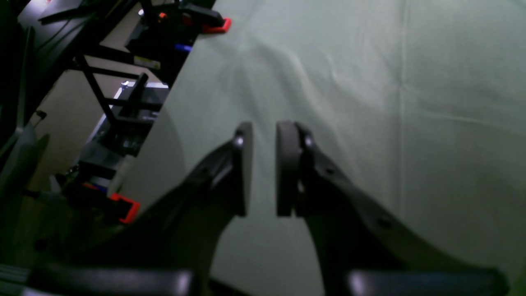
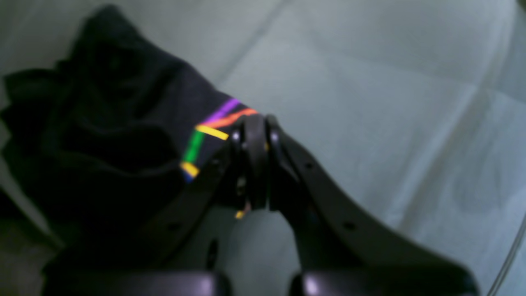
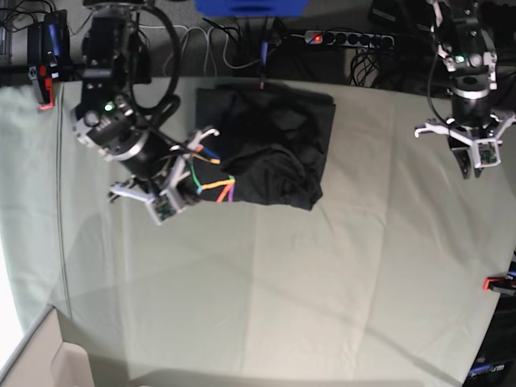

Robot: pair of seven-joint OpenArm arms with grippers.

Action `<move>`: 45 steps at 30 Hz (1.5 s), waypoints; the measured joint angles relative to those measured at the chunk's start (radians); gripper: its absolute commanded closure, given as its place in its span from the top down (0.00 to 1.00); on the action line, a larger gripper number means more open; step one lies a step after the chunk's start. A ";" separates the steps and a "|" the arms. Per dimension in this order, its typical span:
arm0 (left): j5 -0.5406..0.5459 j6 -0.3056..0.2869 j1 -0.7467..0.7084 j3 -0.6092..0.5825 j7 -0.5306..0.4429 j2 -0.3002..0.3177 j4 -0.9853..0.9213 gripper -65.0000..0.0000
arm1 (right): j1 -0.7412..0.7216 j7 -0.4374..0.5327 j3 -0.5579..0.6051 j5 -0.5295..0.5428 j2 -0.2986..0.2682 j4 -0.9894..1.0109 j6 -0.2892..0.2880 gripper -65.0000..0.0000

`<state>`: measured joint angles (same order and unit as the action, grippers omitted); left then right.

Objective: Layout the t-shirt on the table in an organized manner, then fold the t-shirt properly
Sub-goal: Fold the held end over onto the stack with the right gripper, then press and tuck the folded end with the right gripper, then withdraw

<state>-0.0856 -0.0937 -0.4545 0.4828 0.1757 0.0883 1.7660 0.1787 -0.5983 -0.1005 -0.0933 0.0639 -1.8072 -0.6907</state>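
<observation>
Item: t-shirt (image 3: 274, 145), dark charcoal, lying crumpled in a loose heap on the far middle of the table (image 3: 266, 282), with folds bunched over one another and one corner drawn out toward my right arm. Item: rainbow line graphic (image 2: 205, 135), purple, orange, yellow and green strokes, on that drawn-out corner; in the base view the same strokes show just beside my right tool. Item: my right gripper (image 2: 254, 164), closed above the t-shirt at the edge of the graphic; the two pads are pressed together with no cloth between them, and a speck of yellow shows below the pads. Item: my left gripper (image 1: 263, 168), hanging over bare table cloth well apart from the t-shirt, pads parallel with a narrow gap between them, nothing in that gap. Item: table covering, pale grey-green cloth, with faint creases and fold lines running across it. Item: red-orange clamps (image 1: 127, 207), at the table edge in the left wrist view, one near and one farther along (image 1: 215, 26). Item: power strip (image 3: 347, 37), beyond the far edge, among cables.
</observation>
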 measured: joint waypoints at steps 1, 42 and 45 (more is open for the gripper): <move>0.000 0.000 -0.001 0.000 0.000 0.000 0.000 0.15 | -0.003 -0.002 -0.001 -0.003 -0.004 0.018 0.000 0.00; 0.000 0.003 0.002 0.074 0.001 -0.053 0.005 0.82 | 0.034 0.001 0.517 0.000 -0.043 0.211 -0.001 0.00; 0.000 -0.001 0.003 0.072 0.001 -0.064 0.005 0.82 | 0.003 0.000 0.532 -0.006 -0.008 0.298 0.000 0.00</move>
<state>-0.0853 -0.0944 -0.4515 0.5545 0.1768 0.0238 1.7710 0.1818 -0.5980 0.4316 -0.0998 0.0559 -1.5097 -0.6907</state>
